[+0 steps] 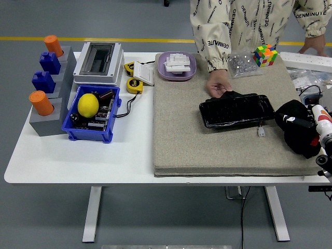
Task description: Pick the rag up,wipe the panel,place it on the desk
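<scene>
Head view, we see a white table (78,161) bearing a grey mat (207,140), a black panel (237,110) steadied at its far edge by a person's hand (218,85), our right hand (311,132) at the mat's right edge, fingers closed around the black rag (295,129).

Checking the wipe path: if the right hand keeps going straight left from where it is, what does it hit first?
Probably the panel: the right hand sits just off its right end, on the mat. Height above it is unclear.
</scene>
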Robot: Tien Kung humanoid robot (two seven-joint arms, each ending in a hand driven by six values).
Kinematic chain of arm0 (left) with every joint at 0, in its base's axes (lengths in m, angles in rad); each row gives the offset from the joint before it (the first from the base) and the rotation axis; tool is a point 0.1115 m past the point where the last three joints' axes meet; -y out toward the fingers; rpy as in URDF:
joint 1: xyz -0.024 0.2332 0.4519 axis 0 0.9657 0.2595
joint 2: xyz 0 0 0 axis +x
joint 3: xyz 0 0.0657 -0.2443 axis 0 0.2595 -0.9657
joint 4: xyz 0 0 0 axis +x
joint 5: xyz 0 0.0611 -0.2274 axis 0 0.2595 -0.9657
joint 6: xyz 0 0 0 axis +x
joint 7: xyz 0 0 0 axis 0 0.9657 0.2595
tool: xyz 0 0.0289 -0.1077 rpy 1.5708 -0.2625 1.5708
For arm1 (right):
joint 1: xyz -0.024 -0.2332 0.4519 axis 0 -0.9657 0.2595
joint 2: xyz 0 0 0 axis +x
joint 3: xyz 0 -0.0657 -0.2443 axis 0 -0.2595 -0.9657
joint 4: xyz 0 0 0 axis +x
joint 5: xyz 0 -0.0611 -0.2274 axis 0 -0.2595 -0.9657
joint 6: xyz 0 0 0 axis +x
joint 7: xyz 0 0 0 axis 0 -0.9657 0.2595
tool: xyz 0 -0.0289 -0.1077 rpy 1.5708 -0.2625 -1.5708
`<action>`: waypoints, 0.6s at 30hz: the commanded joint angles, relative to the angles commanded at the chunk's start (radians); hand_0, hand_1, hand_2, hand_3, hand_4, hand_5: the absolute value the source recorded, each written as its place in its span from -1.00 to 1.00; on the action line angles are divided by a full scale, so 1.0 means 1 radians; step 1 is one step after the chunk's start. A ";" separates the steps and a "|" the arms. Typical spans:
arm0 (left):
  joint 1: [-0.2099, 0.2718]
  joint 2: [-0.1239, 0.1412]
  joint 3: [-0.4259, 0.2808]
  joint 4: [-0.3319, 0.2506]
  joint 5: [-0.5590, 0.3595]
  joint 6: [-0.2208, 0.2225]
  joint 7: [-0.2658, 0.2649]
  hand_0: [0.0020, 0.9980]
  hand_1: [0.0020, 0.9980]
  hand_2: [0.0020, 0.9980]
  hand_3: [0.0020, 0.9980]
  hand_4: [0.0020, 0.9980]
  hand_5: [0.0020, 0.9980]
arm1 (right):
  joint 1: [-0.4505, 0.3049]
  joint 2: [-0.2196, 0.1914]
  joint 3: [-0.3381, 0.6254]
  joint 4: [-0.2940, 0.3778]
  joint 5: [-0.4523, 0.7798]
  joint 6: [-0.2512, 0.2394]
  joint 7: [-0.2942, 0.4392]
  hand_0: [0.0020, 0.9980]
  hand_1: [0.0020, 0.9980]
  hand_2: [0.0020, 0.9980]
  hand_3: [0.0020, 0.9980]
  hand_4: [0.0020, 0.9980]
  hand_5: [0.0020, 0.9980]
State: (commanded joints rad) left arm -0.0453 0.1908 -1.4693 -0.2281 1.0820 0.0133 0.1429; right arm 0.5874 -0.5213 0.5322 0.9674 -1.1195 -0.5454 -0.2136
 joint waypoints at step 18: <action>0.002 0.000 -0.003 0.001 0.001 0.000 0.000 0.22 0.28 0.31 0.12 0.26 -0.12 | -0.012 -0.012 0.027 -0.002 -0.018 0.044 -0.007 0.61 0.53 0.65 0.64 1.00 0.09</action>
State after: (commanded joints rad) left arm -0.0429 0.1904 -1.4719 -0.2273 1.0830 0.0132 0.1430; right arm 0.5759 -0.5332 0.5589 0.9650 -1.1374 -0.5012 -0.2201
